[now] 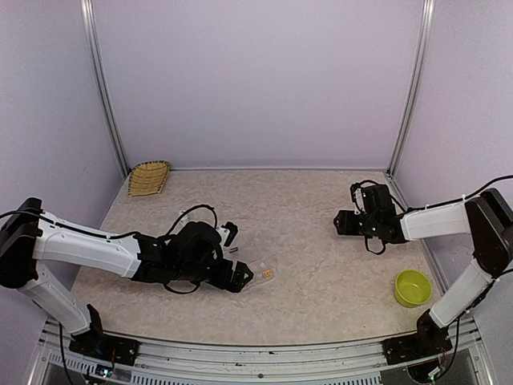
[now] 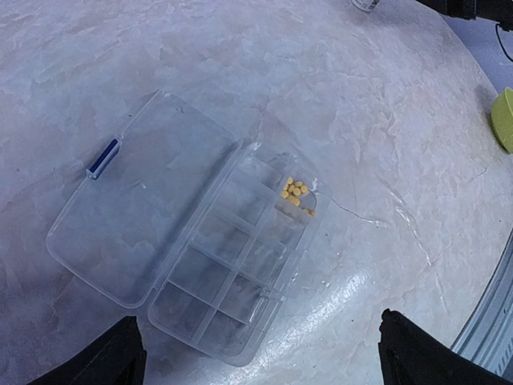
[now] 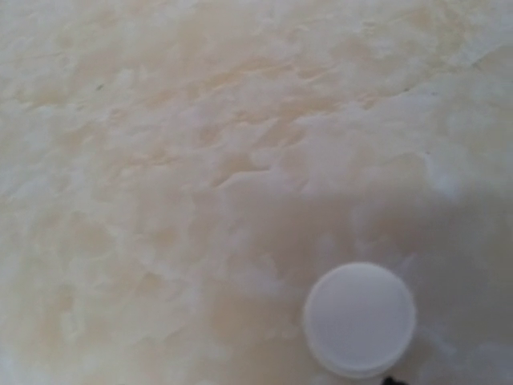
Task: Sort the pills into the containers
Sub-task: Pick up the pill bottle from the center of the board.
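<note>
The clear organizer box (image 2: 232,265) lies open on the table, its lid (image 2: 136,208) with a blue latch folded out to the left. Several orange-yellow pills (image 2: 294,191) lie in one end cell; one more pill (image 2: 311,212) lies apart by the rim. The other cells look empty. My left gripper (image 2: 260,377) is open wide just above the box's near end, its fingertips (image 2: 104,361) at the frame's bottom corners. In the top view the box (image 1: 260,269) and pills (image 1: 268,273) sit beside the left gripper (image 1: 240,277). My right gripper (image 1: 345,223) hovers at the right; its jaws do not show.
A white round bottle cap (image 3: 360,318) stands right under the right wrist camera. A yellow-green bowl (image 1: 412,287) sits at the near right and shows in the left wrist view (image 2: 505,120). A woven yellow tray (image 1: 150,177) lies at the back left corner.
</note>
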Controlling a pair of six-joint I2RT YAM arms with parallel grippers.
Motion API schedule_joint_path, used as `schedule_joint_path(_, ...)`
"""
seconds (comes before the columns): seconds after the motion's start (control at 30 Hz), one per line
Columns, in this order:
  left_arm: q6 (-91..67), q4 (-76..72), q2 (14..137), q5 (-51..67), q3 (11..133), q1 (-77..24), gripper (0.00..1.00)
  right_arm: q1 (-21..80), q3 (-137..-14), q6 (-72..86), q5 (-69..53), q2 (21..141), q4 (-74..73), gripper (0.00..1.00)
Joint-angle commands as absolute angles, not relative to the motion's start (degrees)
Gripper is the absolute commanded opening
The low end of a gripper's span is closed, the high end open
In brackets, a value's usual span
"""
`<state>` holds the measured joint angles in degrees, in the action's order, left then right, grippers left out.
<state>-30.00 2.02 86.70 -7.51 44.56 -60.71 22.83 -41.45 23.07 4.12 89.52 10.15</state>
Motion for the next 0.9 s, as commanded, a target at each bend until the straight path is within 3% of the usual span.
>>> schedule_joint_path(0.0,-30.1,0.86,86.93,-7.39,46.23,-61.22,0.99,22.15,-43.76,22.6,7.95,91.48,10.11,0.66)
schedule_joint_path(0.3,-30.06,0.71,87.1,-7.58,46.32,-61.36,0.99,22.06,-46.94,20.96,12.3,97.15,10.15,0.67)
schedule_joint_path(0.87,-29.63,0.8,88.13,-7.43,47.25,-61.43,0.99,22.03,-48.75,18.59,15.79,100.9,12.32,0.47)
